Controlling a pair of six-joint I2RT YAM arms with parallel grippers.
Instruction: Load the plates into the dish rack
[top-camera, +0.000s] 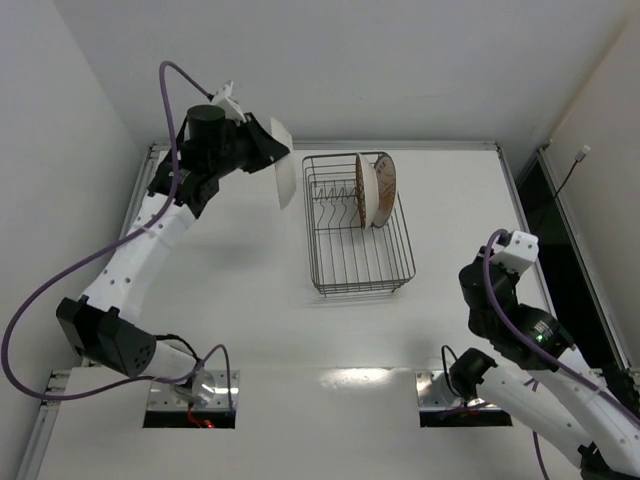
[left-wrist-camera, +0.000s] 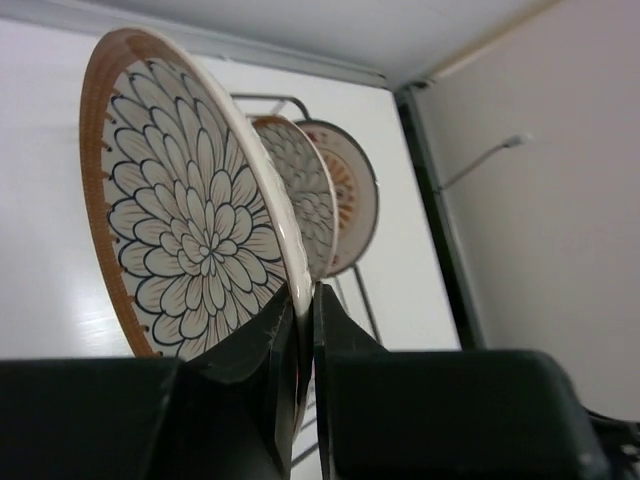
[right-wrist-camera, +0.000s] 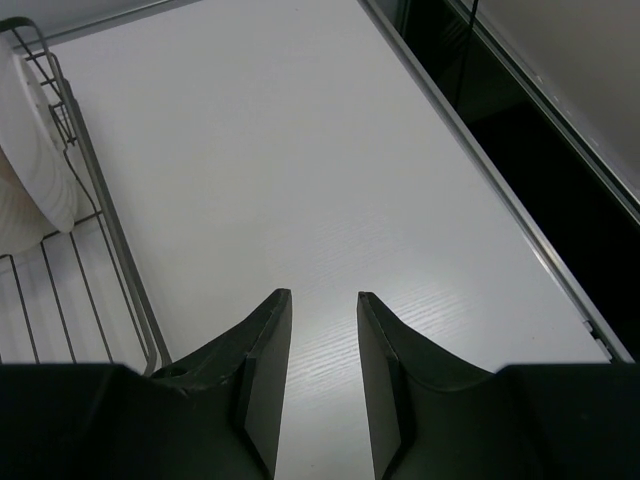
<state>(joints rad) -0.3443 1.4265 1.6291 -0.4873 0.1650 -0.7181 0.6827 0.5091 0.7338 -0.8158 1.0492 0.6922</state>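
My left gripper (top-camera: 270, 155) is shut on the rim of a brown-rimmed petal plate (top-camera: 284, 168) and holds it on edge in the air, left of the dish rack (top-camera: 340, 262). In the left wrist view the jaws pinch the lower rim of this plate (left-wrist-camera: 190, 210). Two plates stand upright in the rack's far end: a second petal plate (top-camera: 362, 190) and the orange sunburst plate (top-camera: 385, 190); both show behind the held plate, the petal one (left-wrist-camera: 308, 200) and the sunburst one (left-wrist-camera: 352, 195). My right gripper (right-wrist-camera: 322, 300) is open and empty over bare table right of the rack (right-wrist-camera: 110, 230).
The white table ends at a metal strip with a dark gap on the right (right-wrist-camera: 520, 130). Walls close the back and left. Two cut-outs with cables (top-camera: 190, 400) lie at the near edge by the arm bases. The rack's near prongs (top-camera: 350, 250) hold nothing.
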